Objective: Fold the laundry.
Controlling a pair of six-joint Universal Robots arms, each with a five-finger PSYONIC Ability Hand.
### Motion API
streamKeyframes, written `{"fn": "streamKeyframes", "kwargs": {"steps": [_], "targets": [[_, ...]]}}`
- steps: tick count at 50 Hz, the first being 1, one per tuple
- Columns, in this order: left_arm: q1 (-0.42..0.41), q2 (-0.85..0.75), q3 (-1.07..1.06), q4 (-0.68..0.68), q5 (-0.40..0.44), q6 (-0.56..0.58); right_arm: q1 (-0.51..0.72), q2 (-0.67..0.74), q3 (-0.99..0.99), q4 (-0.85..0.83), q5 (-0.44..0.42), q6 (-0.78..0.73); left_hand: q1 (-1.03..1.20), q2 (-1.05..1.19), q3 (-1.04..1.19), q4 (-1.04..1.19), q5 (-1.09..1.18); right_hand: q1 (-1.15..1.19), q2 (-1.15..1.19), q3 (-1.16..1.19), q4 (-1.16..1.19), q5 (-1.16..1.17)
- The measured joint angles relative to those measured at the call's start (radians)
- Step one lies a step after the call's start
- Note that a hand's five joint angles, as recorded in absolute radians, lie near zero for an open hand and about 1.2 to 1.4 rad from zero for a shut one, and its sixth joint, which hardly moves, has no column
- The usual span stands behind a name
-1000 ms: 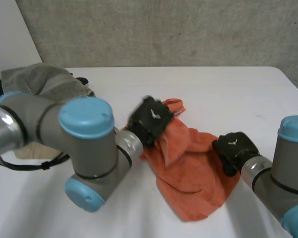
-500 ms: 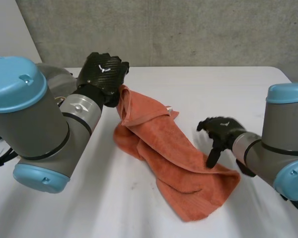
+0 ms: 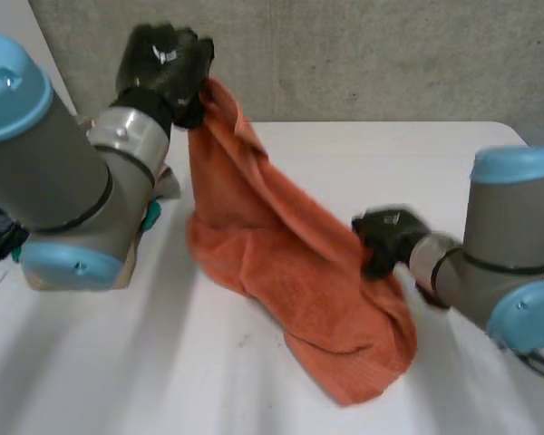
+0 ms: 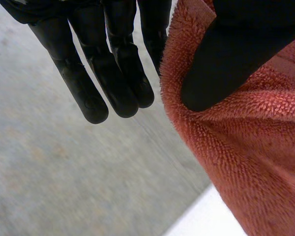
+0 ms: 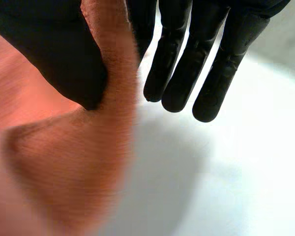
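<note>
An orange towel (image 3: 281, 263) hangs from my left hand (image 3: 163, 59), which is raised high over the table's far left. The towel slopes down to a bunched end lying on the white table (image 3: 390, 154). In the left wrist view my thumb (image 4: 226, 59) pinches a towel (image 4: 255, 162) corner against a finger while the other fingers (image 4: 88, 83) stay straight. My right hand (image 3: 385, 237) is at the towel's right edge, low over the table. In the right wrist view its thumb (image 5: 54, 54) pinches the towel (image 5: 64, 162) edge.
Behind my left forearm a bit of pale cloth (image 3: 168, 181) and a teal object (image 3: 152, 215) peek out at the table's left side. A grey concrete wall (image 3: 363, 54) runs behind the table's far edge.
My left hand has lifted the towel corner higher and further left, stretching the cloth upward. My right hand, with fingers apart half a second ago, has closed on the towel's right edge.
</note>
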Motion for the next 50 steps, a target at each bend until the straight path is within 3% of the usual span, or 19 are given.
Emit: {"fn": "streamKeyframes", "kwargs": {"steps": [5, 6, 14, 22, 30, 35, 38, 40, 45, 47, 49, 50], "targets": [[0.008, -0.056, 0.160, 0.050, -0.042, -0.008, -0.001, -0.041, -0.122, -0.078, 0.073, -0.074, 0.000, 0.001, 0.000, 0.003, 0.000, 0.000, 0.000, 0.000, 0.000, 0.000], [0.012, -0.073, 0.224, 0.076, -0.076, -0.008, -0.002, -0.080, -0.188, -0.163, 0.115, -0.111, 0.000, 0.001, 0.000, 0.003, 0.000, 0.000, 0.000, 0.000, 0.000, 0.000], [0.025, -0.091, 0.317, 0.187, -0.213, -0.006, 0.001, -0.197, -0.257, -0.361, 0.170, -0.174, 0.000, 0.001, 0.000, 0.003, 0.000, 0.000, 0.000, 0.000, 0.000, 0.000], [0.018, -0.045, -0.001, 0.207, -0.235, -0.036, 0.001, -0.217, -0.145, -0.253, 0.162, -0.197, 0.000, 0.001, 0.000, 0.003, 0.000, 0.000, 0.000, 0.000, 0.000, 0.000], [-0.004, -0.040, -0.390, 0.185, -0.225, -0.158, -0.004, -0.088, 0.050, -0.071, 0.166, -0.270, 0.000, 0.001, 0.000, 0.003, 0.000, 0.000, 0.000, 0.000, 0.000, 0.011], [-0.006, -0.056, -0.464, 0.137, -0.222, -0.209, -0.010, -0.034, 0.112, -0.067, 0.165, -0.282, -0.041, -0.081, -0.071, -0.074, -0.041, 0.000, 0.000, 0.000, 0.000, 0.011], [-0.007, -0.045, -0.473, 0.066, -0.212, -0.226, -0.013, -0.016, 0.144, -0.087, 0.161, -0.282, -0.645, -0.678, -0.649, -0.664, -0.616, 0.000, 0.000, 0.000, 0.000, 0.011], [-0.008, -0.020, -0.468, 0.031, -0.203, -0.226, -0.013, -0.016, 0.153, -0.096, 0.159, -0.281, -0.810, -0.844, -0.826, -0.843, -0.796, 0.000, 0.000, 0.000, 0.000, 0.012], [-0.011, 0.083, -0.448, -0.026, -0.132, -0.188, -0.012, -0.026, 0.167, -0.110, 0.156, -0.277, -0.856, -0.944, -0.938, -0.948, -0.907, 0.000, 0.000, 0.000, 0.000, 0.011], [-0.009, 0.116, -0.439, -0.028, -0.043, -0.130, -0.012, -0.034, 0.172, -0.112, 0.154, -0.277, -0.857, -0.946, -0.938, -0.949, -0.907, 0.000, 0.000, 0.000, 0.000, 0.011], [-0.007, 0.121, -0.436, -0.028, -0.014, -0.108, -0.012, -0.036, 0.173, -0.112, 0.154, -0.277, -0.857, -0.946, -0.938, -0.949, -0.907, 0.000, 0.000, 0.000, 0.000, 0.011], [-0.002, 0.125, -0.427, -0.026, 0.071, -0.037, -0.013, -0.040, 0.175, -0.112, 0.153, -0.277, -0.857, -0.946, -0.938, -0.949, -0.907, 0.000, 0.000, 0.000, 0.000, 0.012]]}}
